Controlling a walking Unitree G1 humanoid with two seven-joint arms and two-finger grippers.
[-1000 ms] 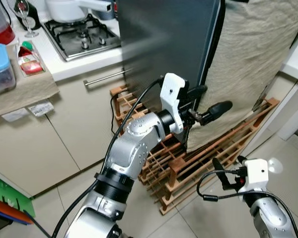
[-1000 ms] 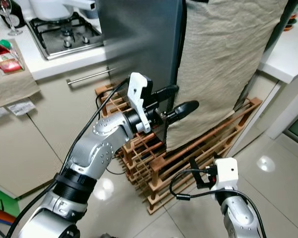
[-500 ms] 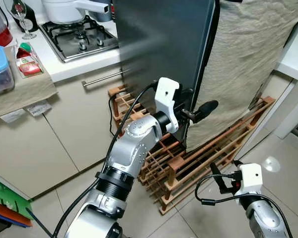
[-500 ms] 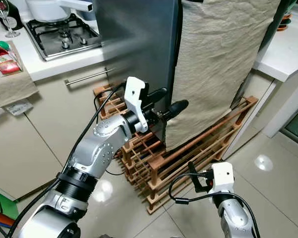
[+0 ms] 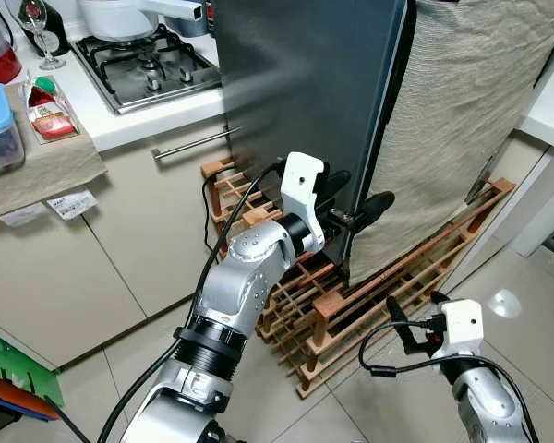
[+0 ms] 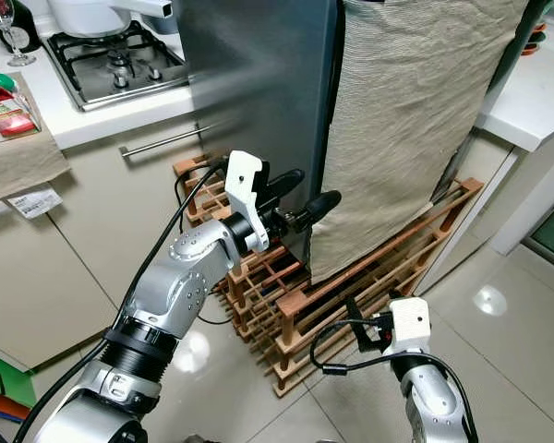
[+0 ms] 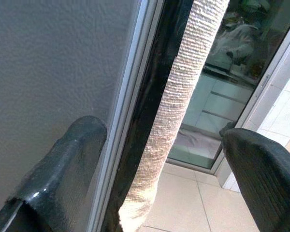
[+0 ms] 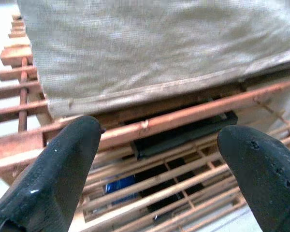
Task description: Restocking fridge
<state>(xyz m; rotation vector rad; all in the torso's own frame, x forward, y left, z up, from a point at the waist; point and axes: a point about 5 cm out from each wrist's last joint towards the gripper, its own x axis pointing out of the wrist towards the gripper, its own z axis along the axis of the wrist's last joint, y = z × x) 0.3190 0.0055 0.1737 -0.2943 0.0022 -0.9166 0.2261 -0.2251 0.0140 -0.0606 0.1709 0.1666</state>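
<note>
The left gripper (image 5: 355,197), fingers spread and empty, sits at frame centre straddling the fridge door (image 5: 305,83) edge, which runs vertically; one finger lies against the grey face, the other beyond the cloth (image 5: 462,120) draped over it. The right gripper (image 5: 415,325), open and empty, hangs lower right near the wooden rack (image 5: 351,300), farther away. The fridge interior and any handle are hidden.

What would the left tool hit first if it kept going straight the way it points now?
Probably the fridge door edge: the left tool is open, its fingers straddling that edge, with the beige cloth just beyond. Depth is hard to judge.
</note>
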